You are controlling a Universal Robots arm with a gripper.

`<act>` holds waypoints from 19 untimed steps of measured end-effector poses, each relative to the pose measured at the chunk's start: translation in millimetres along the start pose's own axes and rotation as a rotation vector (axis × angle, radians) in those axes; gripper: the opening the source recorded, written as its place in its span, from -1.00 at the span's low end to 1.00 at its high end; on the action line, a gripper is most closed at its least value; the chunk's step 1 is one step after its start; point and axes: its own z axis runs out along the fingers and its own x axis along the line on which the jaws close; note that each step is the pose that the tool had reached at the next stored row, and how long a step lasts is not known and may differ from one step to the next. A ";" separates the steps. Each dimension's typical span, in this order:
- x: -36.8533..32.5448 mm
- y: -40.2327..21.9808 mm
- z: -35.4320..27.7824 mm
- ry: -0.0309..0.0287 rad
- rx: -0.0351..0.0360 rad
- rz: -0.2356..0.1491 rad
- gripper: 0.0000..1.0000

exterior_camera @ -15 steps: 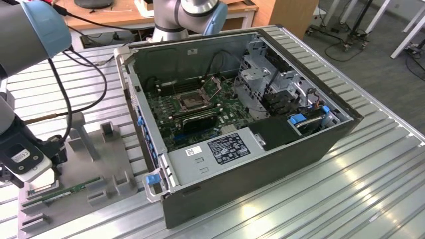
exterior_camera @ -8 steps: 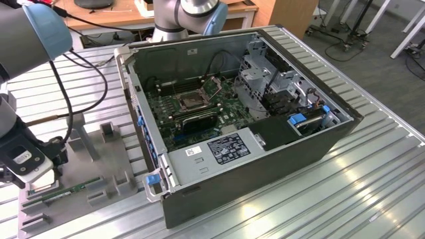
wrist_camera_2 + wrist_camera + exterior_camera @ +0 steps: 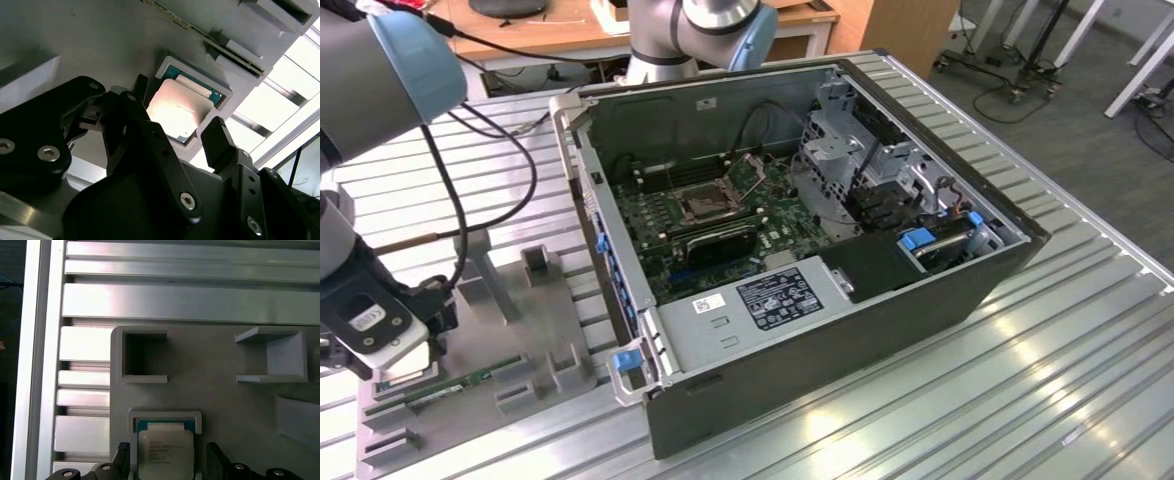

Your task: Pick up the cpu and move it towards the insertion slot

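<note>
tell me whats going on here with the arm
A robot arm is working at a grey fixture plate beside an open computer case. Its gripper hangs low over the cpu, which lies flat in a shallow holder on the plate; the fingers are open, one on each side of the chip, not gripping it. The insertion slot is on the green board inside the case.

Small flat square cpu (image 3: 176, 107) (image 3: 165, 455), silvery-white metal lid over a green substrate with a thin pale edge. In both wrist views I log it lying flat, lid up, seated in a raised-rim pocket close to one edge of the grey fixture plate (image 3: 215, 405).

Square insertion slot (image 3: 707, 205), silver metal frame around a dark centre. It sits mid-way across the green circuit board (image 3: 781, 225), well apart from the chip.
</note>
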 end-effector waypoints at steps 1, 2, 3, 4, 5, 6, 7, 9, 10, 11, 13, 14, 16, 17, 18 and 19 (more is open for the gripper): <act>0.0 0.0 0.6 0.0000 0.0000 0.000 0.41; 0.0 0.0 1.0 0.0001 0.0001 0.000 0.41; 0.0 0.1 1.4 0.0002 0.0001 0.000 0.41; 0.0 0.1 1.9 0.0000 0.0000 0.000 0.41; 0.0 0.1 2.4 0.0000 0.0000 0.000 0.41; 0.1 0.1 2.5 0.0002 0.0001 0.000 0.41; 0.0 0.1 2.6 0.0003 0.0003 0.000 0.41; 0.0 0.1 2.7 0.0002 0.0002 0.000 0.41; 0.0 0.1 3.3 -0.0001 -0.0001 0.000 0.41; 0.0 0.1 4.1 -0.0003 -0.0002 0.000 0.41; 0.0 0.1 4.1 0.0001 0.0001 0.000 0.41; 0.0 0.1 4.1 0.0002 0.0002 0.000 0.41; 0.0 0.0 4.2 0.0002 0.0002 0.000 0.41; 0.0 0.1 4.4 0.0002 0.0001 0.000 0.41; 0.0 0.0 4.5 0.0001 0.0001 0.000 0.41; 0.0 0.1 4.5 0.0001 0.0001 0.000 0.41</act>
